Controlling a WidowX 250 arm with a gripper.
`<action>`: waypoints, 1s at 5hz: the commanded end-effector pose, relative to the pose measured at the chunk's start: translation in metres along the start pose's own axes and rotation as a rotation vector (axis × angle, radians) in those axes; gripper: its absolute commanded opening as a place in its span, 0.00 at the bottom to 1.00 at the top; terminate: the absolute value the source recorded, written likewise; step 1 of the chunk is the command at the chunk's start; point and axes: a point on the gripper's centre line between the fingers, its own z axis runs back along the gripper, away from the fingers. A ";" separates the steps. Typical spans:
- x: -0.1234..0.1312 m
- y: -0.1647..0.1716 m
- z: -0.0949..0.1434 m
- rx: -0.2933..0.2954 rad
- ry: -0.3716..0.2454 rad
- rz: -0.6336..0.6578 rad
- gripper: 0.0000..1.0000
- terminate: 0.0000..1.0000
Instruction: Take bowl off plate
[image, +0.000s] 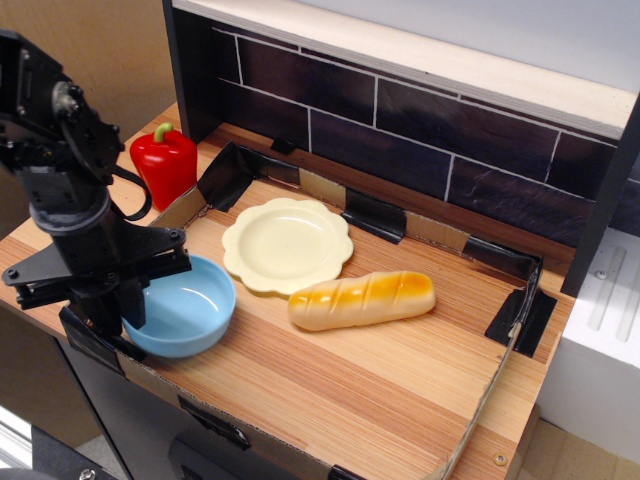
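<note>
The light-blue bowl (192, 312) sits low at the front left corner of the wooden board, clear of the plate and to its front left. The cream scalloped plate (287, 243) lies bare in the middle of the board. My gripper (122, 308) comes down from above at the bowl's left rim, its fingers closed over that rim. I cannot tell whether the bowl's base touches the wood.
A bread roll (362, 298) lies just right of the plate's front. A red pepper (165, 160) stands at the back left, outside the low cardboard wall (90, 338) that rims the board. A dark brick wall (400, 130) closes the back.
</note>
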 end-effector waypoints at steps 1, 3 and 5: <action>0.006 -0.002 0.014 0.010 -0.027 0.000 1.00 0.00; 0.007 -0.018 0.047 -0.026 0.022 0.026 1.00 0.00; 0.007 -0.018 0.047 -0.026 0.022 0.026 1.00 1.00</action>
